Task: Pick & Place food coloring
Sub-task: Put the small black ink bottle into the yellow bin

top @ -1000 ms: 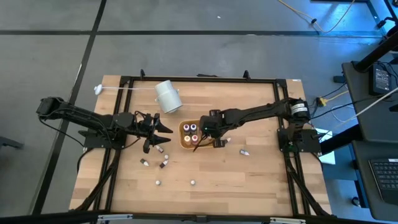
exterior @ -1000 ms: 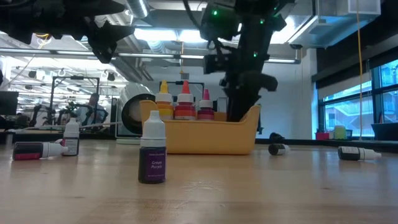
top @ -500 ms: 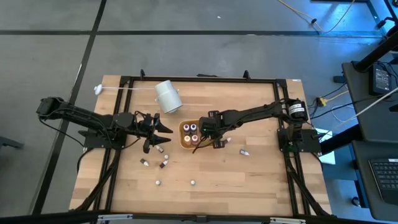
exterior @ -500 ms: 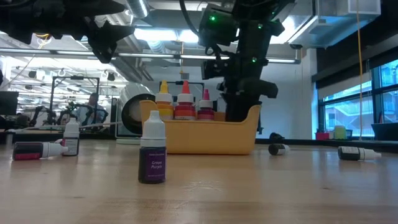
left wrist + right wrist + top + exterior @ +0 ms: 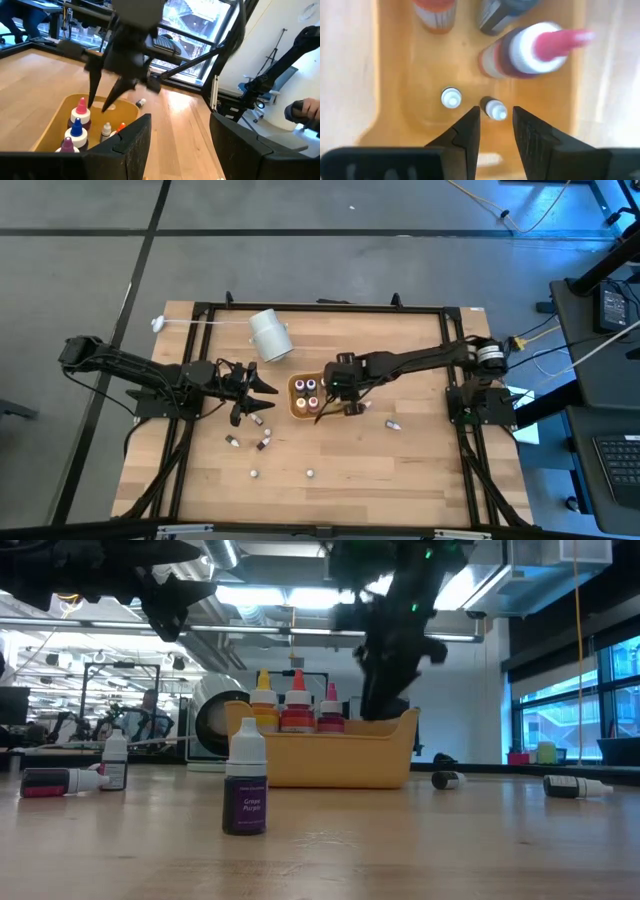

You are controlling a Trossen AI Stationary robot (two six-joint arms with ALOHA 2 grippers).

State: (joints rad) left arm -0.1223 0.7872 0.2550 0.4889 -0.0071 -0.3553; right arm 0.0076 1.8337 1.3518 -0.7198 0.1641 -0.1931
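The orange tray (image 5: 293,398) sits mid-table and holds four larger dropper bottles (image 5: 297,705) plus two tiny white-capped food coloring bottles (image 5: 451,97), all upright. My right gripper (image 5: 322,408) hangs open over the tray's near-right corner. In the right wrist view its fingers (image 5: 467,131) stand on either side of one tiny bottle (image 5: 495,108) lower down, touching nothing. Several more food coloring bottles (image 5: 257,420) are scattered on the table, some lying, some upright, such as the purple one (image 5: 245,785). My left gripper (image 5: 262,392) waits open just left of the tray.
A large white cylinder (image 5: 270,335) lies on its side at the far side of the table, behind the tray. Lying bottles (image 5: 394,424) rest to the tray's right. Bare wood stretches along the near edge (image 5: 400,480) and at the far right.
My right gripper has risen from deep inside the tray and tipped, its fingers now higher above the tray floor. The bottles in the tray stand where they were. The left arm has kept still.
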